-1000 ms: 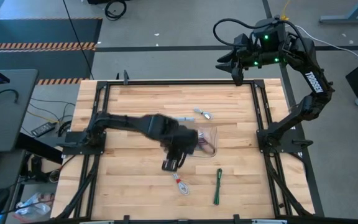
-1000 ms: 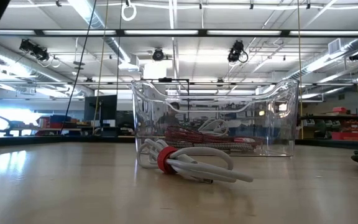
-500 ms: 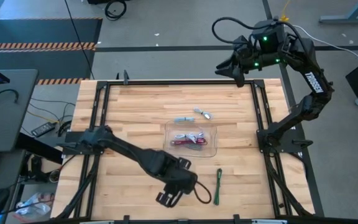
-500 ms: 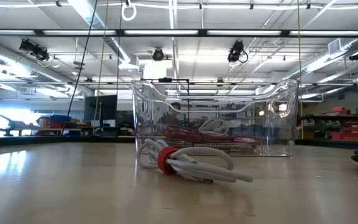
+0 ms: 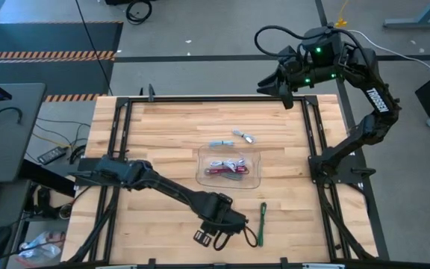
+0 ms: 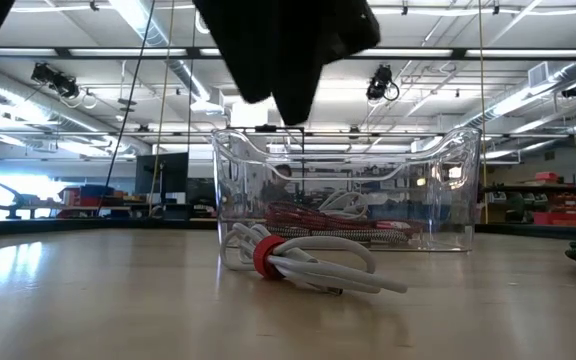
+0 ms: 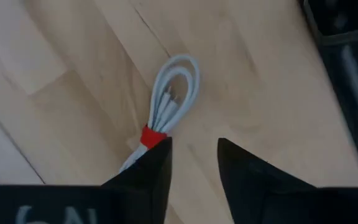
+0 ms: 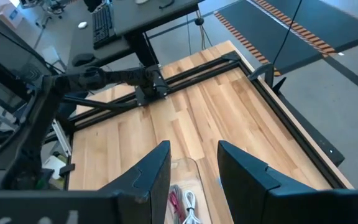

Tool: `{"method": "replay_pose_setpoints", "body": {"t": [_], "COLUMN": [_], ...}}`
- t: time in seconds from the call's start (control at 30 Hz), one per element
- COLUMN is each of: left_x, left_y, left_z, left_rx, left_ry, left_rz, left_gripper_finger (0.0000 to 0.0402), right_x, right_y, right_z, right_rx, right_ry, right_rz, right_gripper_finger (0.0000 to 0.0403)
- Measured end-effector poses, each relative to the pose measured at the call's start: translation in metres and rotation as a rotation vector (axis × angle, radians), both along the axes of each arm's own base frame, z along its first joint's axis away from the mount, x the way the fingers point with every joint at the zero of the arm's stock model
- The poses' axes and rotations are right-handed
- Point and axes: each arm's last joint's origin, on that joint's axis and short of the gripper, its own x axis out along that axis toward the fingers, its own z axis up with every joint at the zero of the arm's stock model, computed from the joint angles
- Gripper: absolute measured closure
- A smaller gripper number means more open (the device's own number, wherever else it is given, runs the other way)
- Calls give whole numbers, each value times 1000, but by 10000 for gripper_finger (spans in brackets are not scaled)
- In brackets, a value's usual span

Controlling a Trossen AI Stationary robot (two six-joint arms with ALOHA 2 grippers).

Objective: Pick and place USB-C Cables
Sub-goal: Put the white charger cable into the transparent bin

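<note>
- Taking the clear tray at the middle of the worktop as our landmark, we find the left gripper on the tray's near side, close to the worktop's front edge.
- Its fingers stand a narrow gap apart and hold nothing; in the left wrist view they hang just over a white cable bound with a red tie, with the tie right at one fingertip.
- In the low view we see that white cable lying on the wood just in front of the tray, not touching it as far as we can tell.
- A green cable lies stretched out on the worktop, nearer than the tray and to its right, just beside the left gripper.
- Inside the tray we see red and pale cables lying on its floor.
- Beyond the tray, two small grey-blue and silver cables lie on the wood close to each other.
- Farthest from the tray, the right gripper waits in the air over the worktop's far right corner; its fingers are apart with a narrow gap and empty.
</note>
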Motion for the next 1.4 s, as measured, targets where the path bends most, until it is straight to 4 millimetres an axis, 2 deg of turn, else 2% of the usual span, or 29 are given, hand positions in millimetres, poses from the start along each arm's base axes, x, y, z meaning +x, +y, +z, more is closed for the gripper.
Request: {"method": "replay_pose_setpoints", "body": {"t": [0.2,0.37,0.63,0.9,1.07,1.3,1.4], "left_x": [8,14,24,26,28,28,28], "left_y": [-1,8,21,21,21,22,21], "left_z": [-28,-43,-65,-79,-79,-78,-77], "left_rx": [83,114,121,116,108,90,52], "left_ry": [19,41,86,110,101,103,120], "left_rz": [-94,-111,-92,-84,-38,27,49], "left_gripper_finger": [212,189,182,184,227,353,356], "right_x": [0,0,0,0,0,0,0], "right_y": [0,0,0,0,0,-1,-1], "right_z": [0,0,0,1,1,1,1], "right_rx": [-2,-6,-8,-15,-27,-41,-33], "right_ry": [1,1,1,-6,-3,0,0], "right_rz": [1,3,2,4,-1,-9,-14], "right_gripper_finger": [265,265,265,265,265,265,265]}}
